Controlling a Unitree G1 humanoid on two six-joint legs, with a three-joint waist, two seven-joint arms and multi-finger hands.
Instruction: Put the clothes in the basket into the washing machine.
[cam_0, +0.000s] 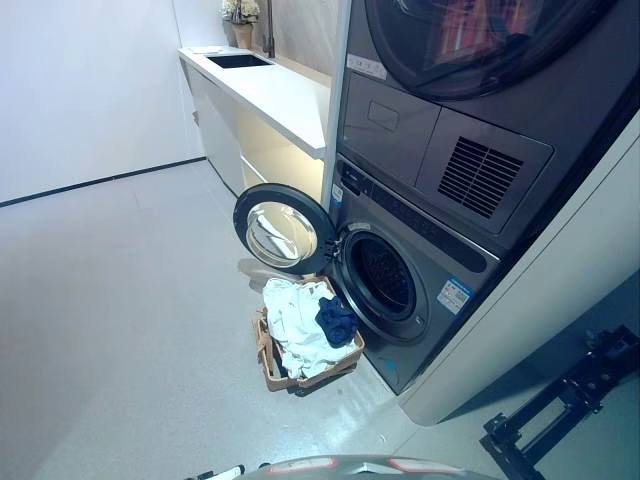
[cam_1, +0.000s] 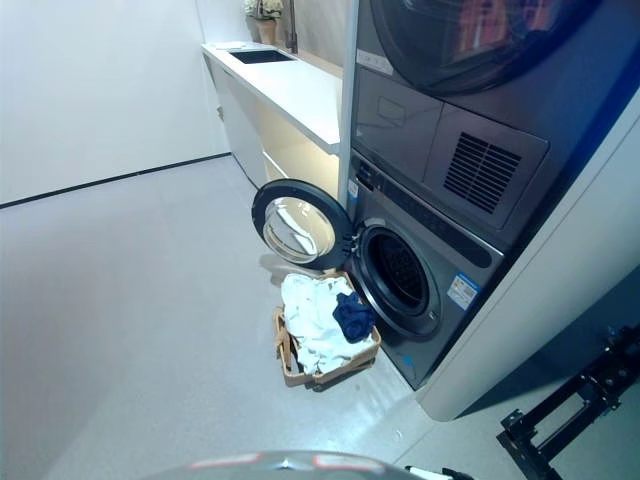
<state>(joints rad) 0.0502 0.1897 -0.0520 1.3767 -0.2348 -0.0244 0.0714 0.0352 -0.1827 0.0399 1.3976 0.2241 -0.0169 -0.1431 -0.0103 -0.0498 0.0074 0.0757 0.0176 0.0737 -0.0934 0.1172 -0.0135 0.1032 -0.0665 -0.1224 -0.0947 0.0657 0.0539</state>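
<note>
Neither hand shows in either view, so whether the fingers are spread or curled I cannot tell; starting instead from the near floor (cam_0: 120, 330), it is pale grey and glossy, and on it stands the basket (cam_0: 272, 368), a tan one, just in front of the washer (cam_0: 420, 280) and touching or nearly touching its lower front. The basket is heaped with clothes: a white pile (cam_0: 295, 325) fills most of it and spills over the rim, and a dark blue piece (cam_0: 336, 320) lies on the side nearest the drum. The washer's door (cam_0: 280, 228) hangs wide open, swung out to the left above the basket, and the drum (cam_0: 388, 275) behind it is dark, with nothing inside that I can make out. A dryer (cam_0: 470, 60) is stacked on top, cut off by the upper edge, something reddish dimly seen through its window. To the left runs a white counter (cam_0: 285, 95) with a dark sink (cam_0: 238, 61) at its far end and a vase (cam_0: 243, 20) beyond it. A black frame (cam_0: 560, 400) lies on the floor at lower right, cut by the edge; the right eye view shows less of it, yet more of the white wall (cam_1: 90, 90)
</note>
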